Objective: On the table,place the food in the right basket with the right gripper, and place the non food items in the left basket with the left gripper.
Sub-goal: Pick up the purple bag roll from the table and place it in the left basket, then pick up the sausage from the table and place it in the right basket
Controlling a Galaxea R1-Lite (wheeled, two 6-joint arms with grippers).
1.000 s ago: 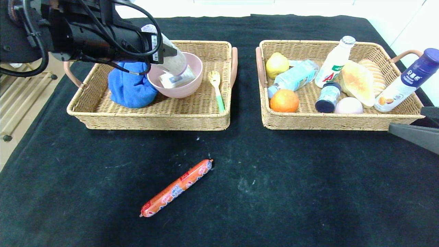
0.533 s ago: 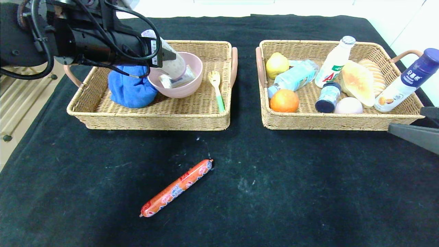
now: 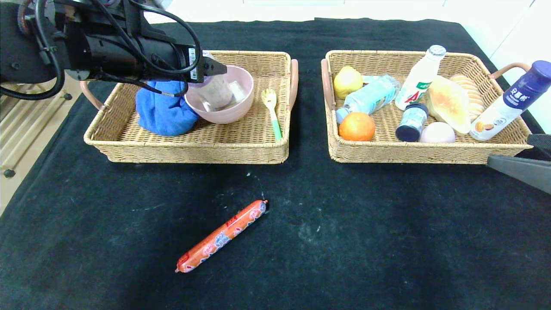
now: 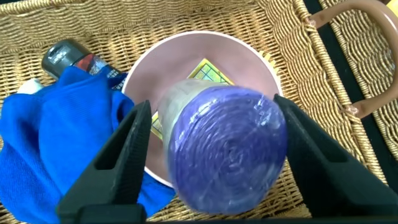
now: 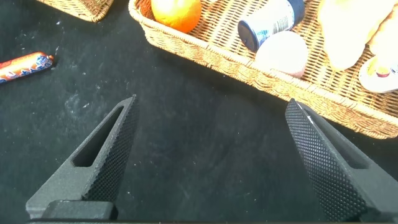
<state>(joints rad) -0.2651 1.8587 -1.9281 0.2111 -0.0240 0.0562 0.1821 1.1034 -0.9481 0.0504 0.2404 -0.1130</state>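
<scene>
Above the pink bowl, the left gripper hangs open, pointing down.

A big red letter "A" shows on the white bottle inside the right basket; white characters on the blue-capped bottle beside it stay unreadable.

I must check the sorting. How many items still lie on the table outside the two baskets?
1: the sausage lies on the black cloth in front of the left basket; nothing seems hidden.
</scene>
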